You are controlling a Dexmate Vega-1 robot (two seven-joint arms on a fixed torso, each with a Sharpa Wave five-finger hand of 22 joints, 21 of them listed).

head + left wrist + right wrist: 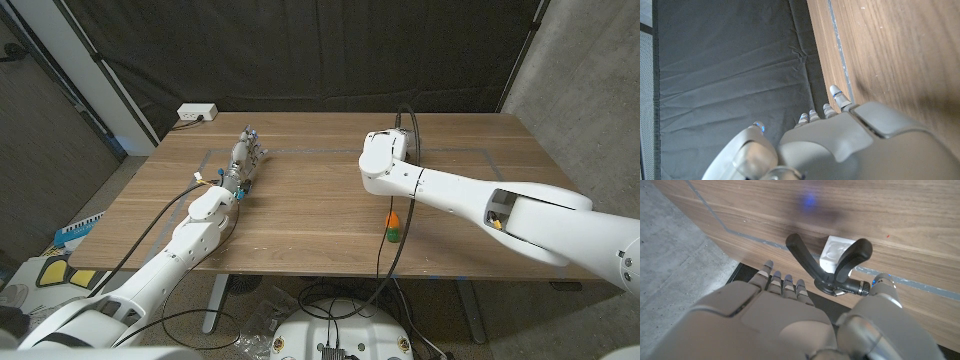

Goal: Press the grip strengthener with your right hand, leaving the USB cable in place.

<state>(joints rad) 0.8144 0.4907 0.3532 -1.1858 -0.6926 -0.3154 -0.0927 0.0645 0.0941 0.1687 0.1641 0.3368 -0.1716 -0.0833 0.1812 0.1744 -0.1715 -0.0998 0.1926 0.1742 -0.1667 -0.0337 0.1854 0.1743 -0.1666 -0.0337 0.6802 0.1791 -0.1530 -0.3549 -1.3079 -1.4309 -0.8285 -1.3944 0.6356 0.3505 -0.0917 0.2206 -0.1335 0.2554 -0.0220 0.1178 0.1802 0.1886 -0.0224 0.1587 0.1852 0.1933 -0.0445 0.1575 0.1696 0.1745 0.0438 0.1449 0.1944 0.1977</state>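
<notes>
Wooden worktop (300, 210): right hand (790, 315), fingers (785, 282) spread and empty, hovers at the grip strengthener (827, 267); squeeze not yet made.

One grip strengthener (827, 265) — two hands: left (243, 160), right (805, 315).

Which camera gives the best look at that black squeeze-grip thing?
The right wrist view: the grip strengthener lies close, both black handles plain, just past the right hand. In the head view the right arm covers it; the left wrist view faces elsewhere.
</notes>
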